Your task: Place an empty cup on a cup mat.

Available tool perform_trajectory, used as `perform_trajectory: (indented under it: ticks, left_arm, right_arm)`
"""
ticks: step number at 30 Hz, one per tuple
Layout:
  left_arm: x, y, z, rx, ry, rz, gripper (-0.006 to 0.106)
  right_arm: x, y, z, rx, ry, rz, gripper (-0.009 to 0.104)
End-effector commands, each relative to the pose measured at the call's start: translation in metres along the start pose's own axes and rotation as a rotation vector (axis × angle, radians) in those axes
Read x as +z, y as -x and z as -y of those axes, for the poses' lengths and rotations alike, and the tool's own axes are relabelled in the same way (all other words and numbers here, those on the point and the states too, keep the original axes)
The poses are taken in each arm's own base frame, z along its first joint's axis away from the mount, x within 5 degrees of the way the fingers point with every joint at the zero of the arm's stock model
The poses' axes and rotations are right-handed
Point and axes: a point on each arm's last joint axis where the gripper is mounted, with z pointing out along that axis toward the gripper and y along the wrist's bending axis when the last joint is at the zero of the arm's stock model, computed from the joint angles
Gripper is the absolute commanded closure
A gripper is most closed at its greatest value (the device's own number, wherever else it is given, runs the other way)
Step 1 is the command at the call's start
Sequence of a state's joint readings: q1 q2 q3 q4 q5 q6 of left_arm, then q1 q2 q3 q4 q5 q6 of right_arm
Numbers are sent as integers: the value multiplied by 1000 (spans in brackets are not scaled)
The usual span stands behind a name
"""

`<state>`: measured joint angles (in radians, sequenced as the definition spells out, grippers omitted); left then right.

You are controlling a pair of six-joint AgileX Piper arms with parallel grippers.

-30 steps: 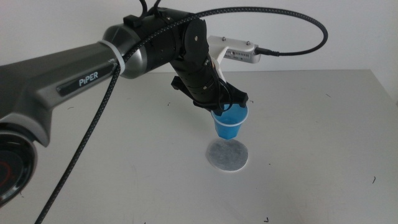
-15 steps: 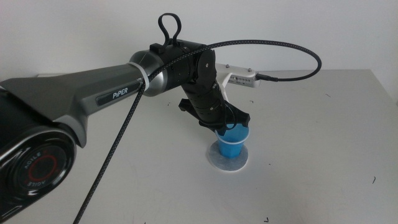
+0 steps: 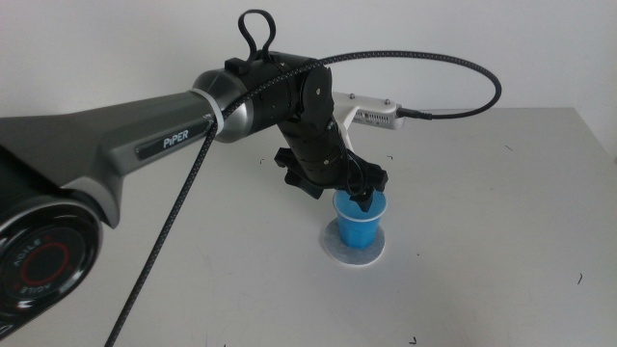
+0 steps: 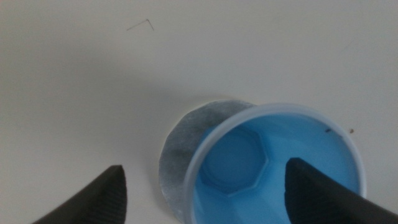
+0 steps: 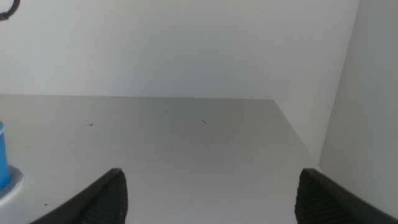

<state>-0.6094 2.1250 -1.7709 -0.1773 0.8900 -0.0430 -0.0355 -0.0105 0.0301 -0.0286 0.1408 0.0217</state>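
1. Near the middle of the table (image 3: pixel 482 193), you see the cup (image 3: pixel 359 220) standing upright on the cup mat (image 3: pixel 339 251), which shows as a pale ring around the cup's base.
2. Your left gripper (image 3: pixel 362 193) reaches in from the left side of the middle view and sits right over the cup's rim, its dark tips at the mouth of the cup.
3. In the left wrist view the left gripper (image 4: pixel 202 193) has its two jaws spread wide, one off to the side over bare table beyond the mat and the other in the cup's mouth.
4. You cannot tell from these views whether that jaw touches the rim; neither jaw is closed on the cup wall.
5. From above, the cup (image 4: pixel 277 165) looks empty, blue inside with a pale rim, and it covers most of the cup mat (image 4: pixel 183 146), leaving a grey crescent showing on one side.
6. Your right gripper (image 5: pixel 208 193) is out of the middle view; its own camera shows its jaws wide apart over bare table, well away from the cup (image 5: pixel 3 155), which shows only as a blue sliver at the edge of that picture.
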Motion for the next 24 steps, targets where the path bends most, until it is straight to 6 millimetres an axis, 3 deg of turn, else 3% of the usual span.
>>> perform_trajectory:
  ticks: [1, 3, 9, 18, 24]
  left_arm:
    - [-56, 15, 9, 7, -25, 149, 4]
    - [-72, 16, 11, 15, -25, 179, -2]
    - [-139, 12, 6, 64, -9, 268, -4]
    - [-251, -12, -6, 57, 12, 470, -4]
    - [-302, -32, -6, 63, 38, 587, -4]
  right_arm:
    - [-3, 11, 0, -19, 0, 109, 1]
    - [-3, 11, 0, -19, 0, 109, 1]
    - [-3, 11, 0, -19, 0, 109, 1]
    - [-3, 11, 0, -19, 0, 109, 1]
    - [-3, 11, 0, -19, 0, 109, 1]
